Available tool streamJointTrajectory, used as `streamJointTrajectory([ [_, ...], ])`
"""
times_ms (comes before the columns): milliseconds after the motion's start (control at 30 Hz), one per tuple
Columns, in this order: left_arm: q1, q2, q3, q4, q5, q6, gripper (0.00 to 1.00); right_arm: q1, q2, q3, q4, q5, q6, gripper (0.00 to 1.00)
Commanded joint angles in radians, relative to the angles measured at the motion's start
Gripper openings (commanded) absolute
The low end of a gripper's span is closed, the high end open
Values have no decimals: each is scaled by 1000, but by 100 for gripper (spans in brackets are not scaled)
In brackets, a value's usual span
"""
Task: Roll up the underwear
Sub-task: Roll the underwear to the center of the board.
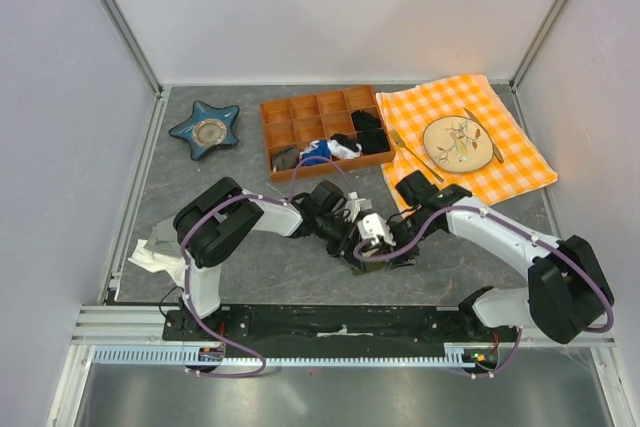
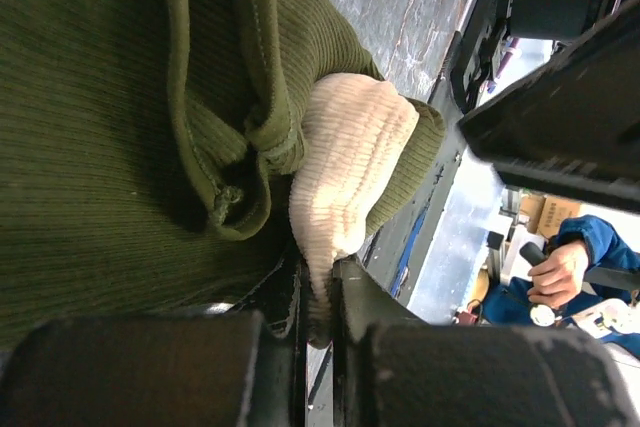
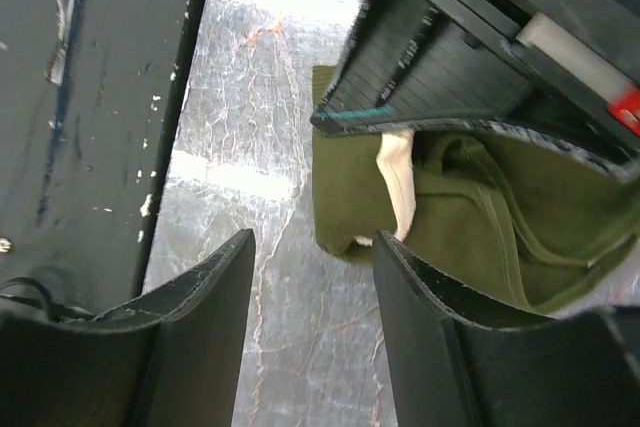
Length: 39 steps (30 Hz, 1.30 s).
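The underwear (image 2: 110,117) is dark olive-green ribbed cloth with a cream-white waistband (image 2: 350,157), bunched on the grey table. My left gripper (image 2: 320,297) is shut on a fold of the waistband. In the right wrist view the underwear (image 3: 350,182) lies just beyond my right gripper (image 3: 312,242), which is open and empty above bare table; its right finger (image 3: 440,327) is next to the cloth's edge. The left gripper's body (image 3: 450,57) sits over the cloth. From above, both grippers, left (image 1: 350,240) and right (image 1: 390,250), meet mid-table and hide most of the cloth.
An orange compartment tray (image 1: 268,132) with small black, blue and white garments stands behind. A blue star-shaped dish (image 1: 205,129) is at the back left. An orange checked cloth (image 1: 520,162) with plate, fork and knife is on the right. A white crumpled cloth (image 1: 150,252) lies left.
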Motion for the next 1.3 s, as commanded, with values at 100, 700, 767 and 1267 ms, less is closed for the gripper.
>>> streamJointTrajectory([
  [100, 12, 55, 26, -139, -97, -28, 2, 161, -56, -74, 280, 189, 73, 60],
  [700, 23, 26, 37, -105, -141, -95, 11, 241, -49, -180, 262, 379, 41, 57],
  [767, 25, 12, 31, -77, -149, -118, 17, 241, -26, -183, 262, 385, 44, 54],
  [1267, 25, -437, -319, 171, -403, -20, 56, 153, 132, -53, 128, 188, 95, 25],
])
